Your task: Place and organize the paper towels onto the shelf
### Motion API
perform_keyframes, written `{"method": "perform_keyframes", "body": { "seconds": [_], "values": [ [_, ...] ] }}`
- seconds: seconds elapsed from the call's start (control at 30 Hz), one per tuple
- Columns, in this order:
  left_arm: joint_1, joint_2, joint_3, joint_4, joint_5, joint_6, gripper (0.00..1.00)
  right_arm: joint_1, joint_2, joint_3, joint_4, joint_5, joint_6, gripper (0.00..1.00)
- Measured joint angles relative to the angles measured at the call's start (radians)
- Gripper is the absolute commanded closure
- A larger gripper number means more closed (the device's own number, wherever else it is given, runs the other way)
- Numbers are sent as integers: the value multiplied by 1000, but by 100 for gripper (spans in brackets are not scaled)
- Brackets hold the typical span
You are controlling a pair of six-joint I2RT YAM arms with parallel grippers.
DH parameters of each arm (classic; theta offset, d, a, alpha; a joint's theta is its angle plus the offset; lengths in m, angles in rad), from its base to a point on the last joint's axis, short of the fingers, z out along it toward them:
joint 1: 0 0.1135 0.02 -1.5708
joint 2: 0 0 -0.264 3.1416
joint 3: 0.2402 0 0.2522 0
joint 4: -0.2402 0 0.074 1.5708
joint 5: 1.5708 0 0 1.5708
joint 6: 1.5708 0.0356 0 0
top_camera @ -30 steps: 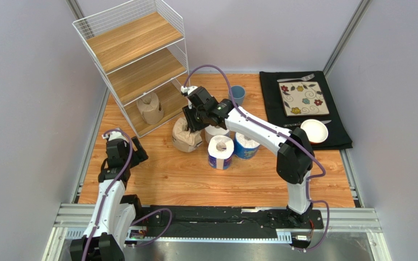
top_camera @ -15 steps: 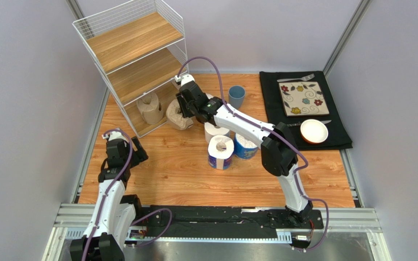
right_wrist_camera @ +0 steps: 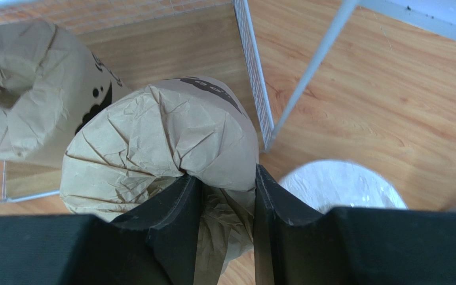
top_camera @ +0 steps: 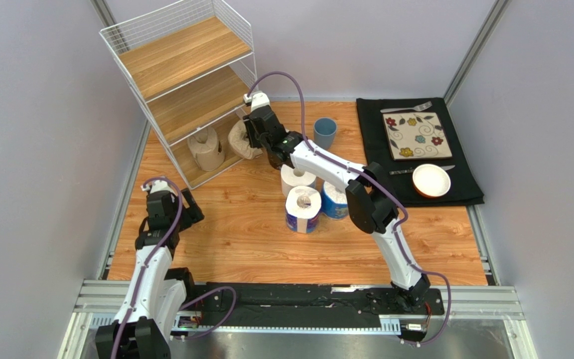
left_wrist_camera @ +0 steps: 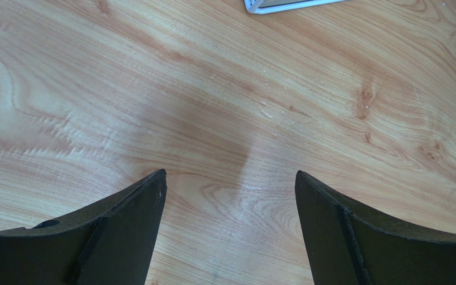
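Note:
My right gripper point(top_camera: 251, 140) is shut on a crumpled brown paper towel roll point(top_camera: 237, 139) and holds it at the right edge of the bottom tier of the white wire shelf point(top_camera: 185, 45). In the right wrist view the fingers pinch the roll's point(right_wrist_camera: 159, 136) wrapping between them at my gripper point(right_wrist_camera: 224, 178). A second brown roll point(top_camera: 208, 148) stands on the bottom tier; it also shows in the right wrist view point(right_wrist_camera: 28, 95). A white roll point(top_camera: 297, 178) and two blue-wrapped rolls point(top_camera: 303, 211) point(top_camera: 335, 200) stand mid-table. The dark-wrapped roll is not visible. My left gripper point(top_camera: 191, 208) point(left_wrist_camera: 230, 178) is open and empty above bare table.
A blue cup point(top_camera: 325, 132) stands behind the rolls. A black mat point(top_camera: 462, 191) at the back right carries a flowered plate point(top_camera: 416, 135), a white bowl point(top_camera: 431, 180) and a fork. The shelf's wire side panel point(right_wrist_camera: 254, 77) and post point(right_wrist_camera: 313, 65) are close to the held roll.
My right gripper has carried the brown roll from beside the other rolls back and left, up to the shelf's bottom tier. The left arm has not moved.

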Motion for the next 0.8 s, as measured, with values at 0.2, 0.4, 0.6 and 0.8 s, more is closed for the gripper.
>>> {"method": "perform_keyframes", "body": {
  "seconds": [0.2,0.4,0.6,0.8],
  "values": [
    [0,0,0,0,0,0,12,1,49,46,48,-3,3,67],
    [0,0,0,0,11,0,12,1,96,72,92,-1,3,66],
    [0,0,0,0,15,0,12,1,151,130,92,-3,-3,64],
    [0,0,0,0,15,-1,12,1,165,156,92,-10,-8,44]
  ]
}}
